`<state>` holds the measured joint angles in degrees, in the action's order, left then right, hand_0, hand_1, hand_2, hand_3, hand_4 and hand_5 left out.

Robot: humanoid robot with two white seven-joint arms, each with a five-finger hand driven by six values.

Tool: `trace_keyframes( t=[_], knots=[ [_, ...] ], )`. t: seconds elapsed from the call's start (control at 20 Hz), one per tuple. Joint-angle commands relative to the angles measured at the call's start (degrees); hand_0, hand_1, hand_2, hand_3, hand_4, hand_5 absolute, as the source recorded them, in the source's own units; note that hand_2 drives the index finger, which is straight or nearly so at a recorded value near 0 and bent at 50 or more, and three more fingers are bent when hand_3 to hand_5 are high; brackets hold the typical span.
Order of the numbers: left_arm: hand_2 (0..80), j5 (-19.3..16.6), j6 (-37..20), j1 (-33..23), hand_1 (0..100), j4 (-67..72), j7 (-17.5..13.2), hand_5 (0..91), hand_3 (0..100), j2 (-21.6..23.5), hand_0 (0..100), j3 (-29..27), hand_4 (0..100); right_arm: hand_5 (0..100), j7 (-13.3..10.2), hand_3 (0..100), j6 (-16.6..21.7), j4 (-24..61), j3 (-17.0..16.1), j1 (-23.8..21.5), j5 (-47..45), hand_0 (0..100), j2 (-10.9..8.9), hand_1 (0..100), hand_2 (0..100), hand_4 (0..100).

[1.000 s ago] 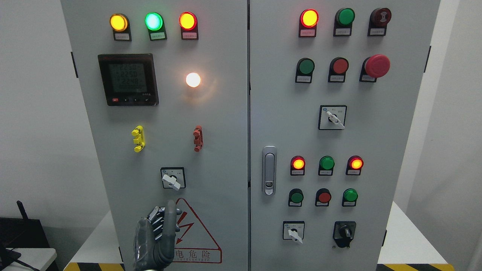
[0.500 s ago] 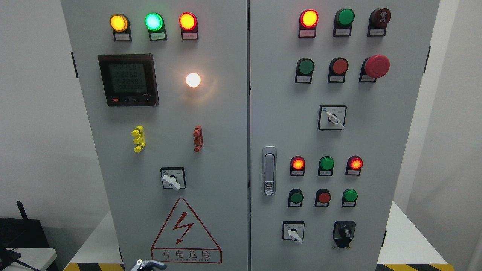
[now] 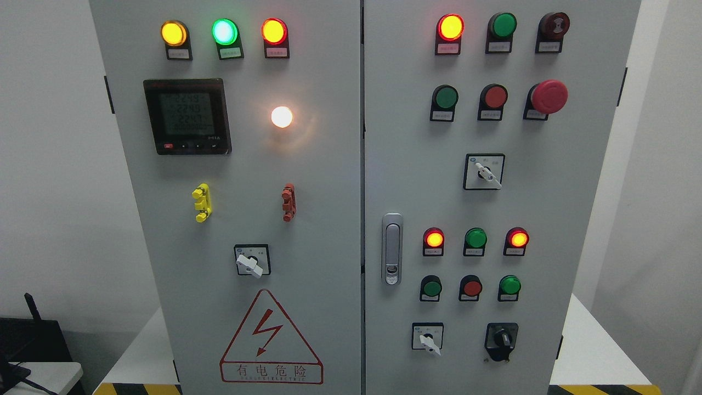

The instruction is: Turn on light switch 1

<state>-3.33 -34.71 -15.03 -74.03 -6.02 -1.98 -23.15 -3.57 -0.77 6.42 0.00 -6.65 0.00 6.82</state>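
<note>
A grey two-door control cabinet fills the head view. On its left door a white rotary switch sits above the red warning triangle, its knob pointing down and to the right. Higher on that door a round white lamp glows brightly. Yellow, green and red lamps are lit along the top. Neither of my hands shows anywhere in the view.
The right door carries lamps, push buttons, a red mushroom stop button, three more rotary switches and a metal latch handle. A digital meter and yellow and red clips are on the left door. Dark equipment stands at the lower left.
My left hand, raised in front of the warning triangle a second ago, dropped to the bottom edge and has now left the view. The white lamp stays lit throughout.
</note>
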Motion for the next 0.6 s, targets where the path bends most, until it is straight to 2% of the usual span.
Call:
trace_keyframes(
  t=[0.0, 0.1, 0.25, 0.3, 0.35, 0.45, 0.55],
  knots=[
    [0.0, 2.0, -0.9, -3.6, 0, 40.9, -2.5, 21.0, 33, 1.2, 31, -12.3, 37, 0, 0.0, 0, 0.1, 0.0, 1.0, 0.0, -1.4, 12, 0.03, 39, 0, 0],
    [0.0, 1.9, -1.0, -4.4, 0, 47.0, -3.9, 18.5, 29, 1.4, 33, -11.9, 33, 0, 0.0, 0, 0.1, 0.0, 1.0, 0.0, -1.4, 12, 0.03, 39, 0, 0],
    [0.0, 1.0, -1.0, -4.6, 0, 55.9, -7.4, 17.6, 16, 2.1, 35, -10.7, 21, 0, 0.0, 0, 0.1, 0.0, 1.0, 0.0, -1.4, 12, 0.03, 39, 0, 0],
    [0.0, 0.6, -0.9, -4.7, 0, 58.8, -8.0, 15.8, 8, 2.1, 40, -9.0, 15, 0, 0.0, 0, 0.1, 0.0, 1.0, 0.1, -1.4, 12, -0.06, 39, 0, 0],
    [0.0, 0.4, -0.6, -4.7, 0, 62.1, -8.2, 15.4, 4, 2.1, 44, -6.0, 12, 0, 0.0, 0, 0.0, 0.0, 1.0, 0.0, -1.4, 12, -0.06, 39, 0, 0],
    [0.0, 0.8, -0.1, -4.1, 0, 68.8, -8.8, 14.5, 0, 2.2, 51, -0.3, 6, 0, 0.0, 0, 0.1, 0.0, 1.0, 0.1, -1.4, 12, 0.03, 39, 0, 0],
    [0.0, 0.5, 1.4, -2.9, 0, 73.2, -9.9, 11.9, 0, 2.1, 53, 2.9, 4, 0, 0.0, 0, 0.1, 0.0, 1.0, 0.0, -1.4, 12, 0.03, 39, 0, 0]
  ],
)
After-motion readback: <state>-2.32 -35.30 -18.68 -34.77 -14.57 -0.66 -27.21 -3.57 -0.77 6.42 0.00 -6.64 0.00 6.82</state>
